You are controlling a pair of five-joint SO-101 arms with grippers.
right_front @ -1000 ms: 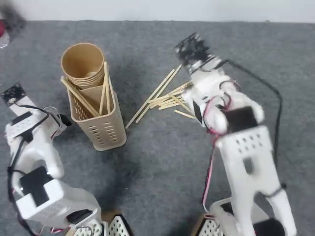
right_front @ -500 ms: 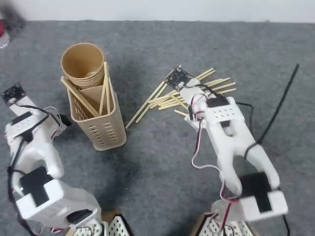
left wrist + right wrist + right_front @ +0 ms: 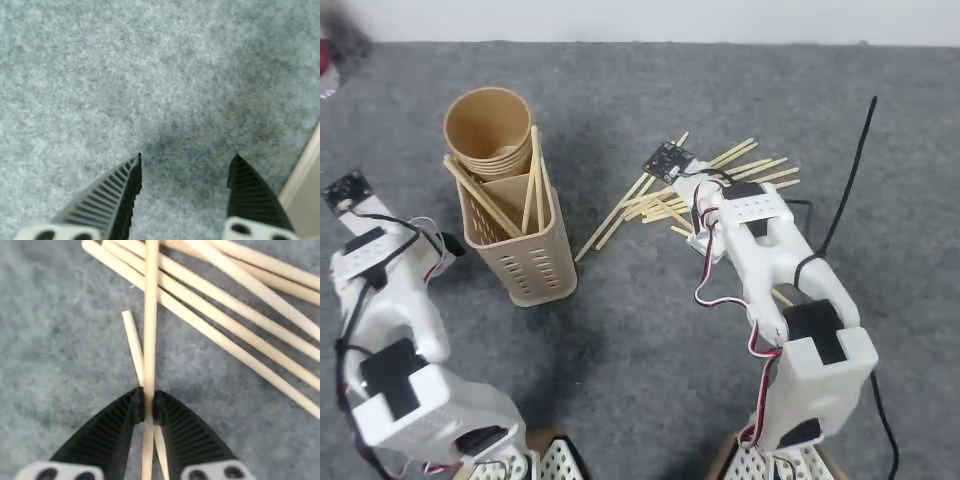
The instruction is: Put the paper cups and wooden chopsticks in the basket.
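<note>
Roughly, as the table stood, from left to right:

Left claw (image 3: 186,160): jaws were parted with nothing between them, and the tips pointed down at bare grey carpet (image 3: 150,75).

Basket (image 3: 525,265): tan, slotted and upright. It stood near the left claw, on the side toward the other arm, and well apart from the right claw.

Paper cups (image 3: 488,125): a nested brown stack, mouths up, sat in the end of the basket farther from the arms' bases.

Basketed chopsticks (image 3: 478,197): several pale sticks leaned at angles in the basket's other end, their upper ends resting against the cup stack.

Loose chopsticks (image 3: 620,212): a scattered heap lay flat on the carpet. It began between the basket and the right claw and fanned out past that claw on its far side. From the right wrist they lay slantwise just beyond the claw's tips.

Right claw (image 3: 148,401): low over the heap, with its black ridged jaws pinched together on a single stick.

Held chopstick (image 3: 150,315): ran straight out ahead from between the tips and crossed over the slanted sticks beyond.

Short stick (image 3: 132,340): lay on the carpet just beside the held one and met it at the claw's tips.
</note>
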